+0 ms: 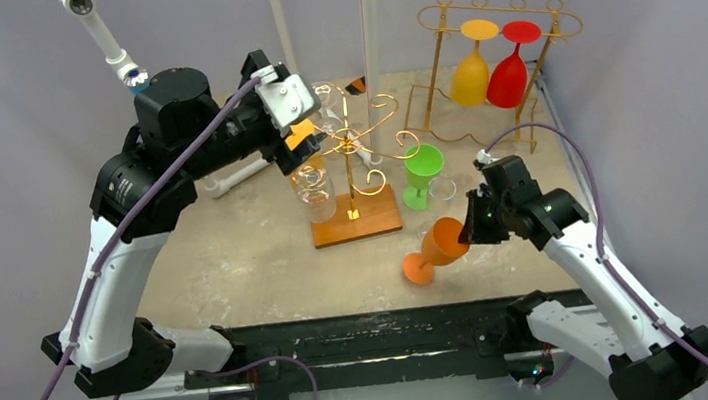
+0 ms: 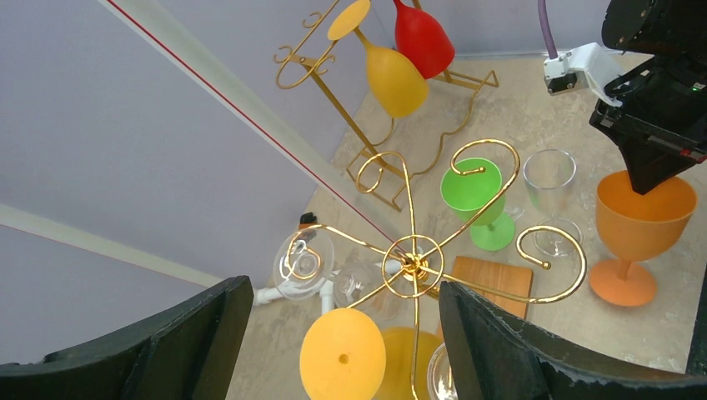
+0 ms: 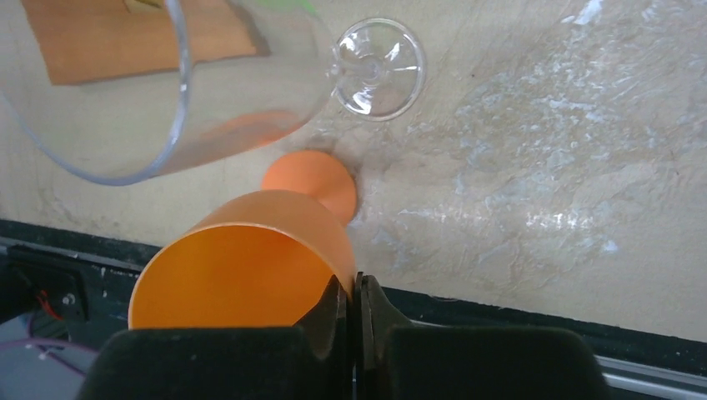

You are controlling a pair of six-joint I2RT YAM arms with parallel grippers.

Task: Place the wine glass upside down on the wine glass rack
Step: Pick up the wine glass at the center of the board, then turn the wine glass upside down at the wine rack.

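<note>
Right hand [image 3: 356,293] pinches tilted orange glass [image 3: 238,283] rim; spiral rack [image 2: 414,265] holds yellow glass [image 2: 342,360]

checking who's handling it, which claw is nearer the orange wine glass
Right. The right claw pinches the orange wine glass by its rim; the left claw is away at the gold spiral rack.

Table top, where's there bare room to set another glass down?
Widest bare patch of table: front left, between the left arm, the spiral rack's wooden base and the near rail. Crowded between that base and the right arm: green wine glass, clear glass, and the orange wine glass in the right claw.
</note>
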